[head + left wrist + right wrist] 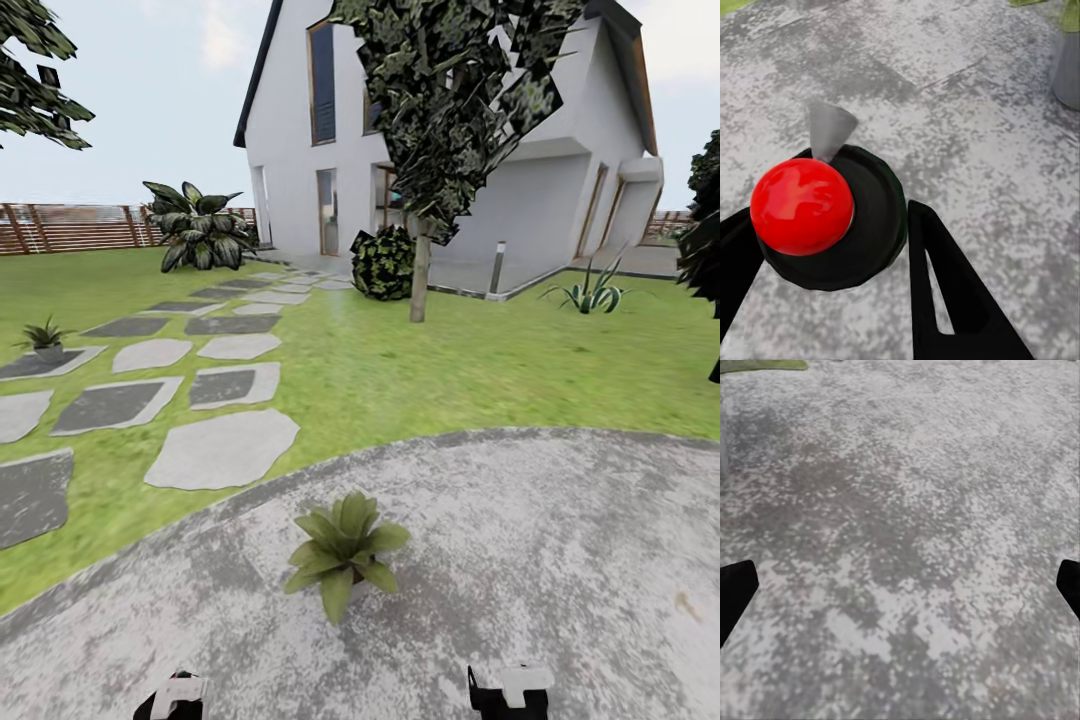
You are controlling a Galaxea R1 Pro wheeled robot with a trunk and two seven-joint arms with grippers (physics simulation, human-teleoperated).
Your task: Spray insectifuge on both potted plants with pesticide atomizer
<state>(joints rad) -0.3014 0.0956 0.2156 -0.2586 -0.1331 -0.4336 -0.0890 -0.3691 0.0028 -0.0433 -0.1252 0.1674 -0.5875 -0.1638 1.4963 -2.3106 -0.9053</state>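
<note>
patio (560,560): I stand on its near edge | near potted plant (343,548): just ahead | far potted plant (44,338): left, on stepping stones | pesticide atomizer (832,217): grasped in my left gripper (825,247) | right gripper (900,585): released, empty | step: spraying; next: aim nozzle at near plant

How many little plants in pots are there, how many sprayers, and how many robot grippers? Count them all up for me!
Potted plants: 2, one on the paved patio and one by the stepping stones.
Sprayers: 1, between the left gripper's fingers.
Grippers: 2, left and right.
Total: 5
</note>
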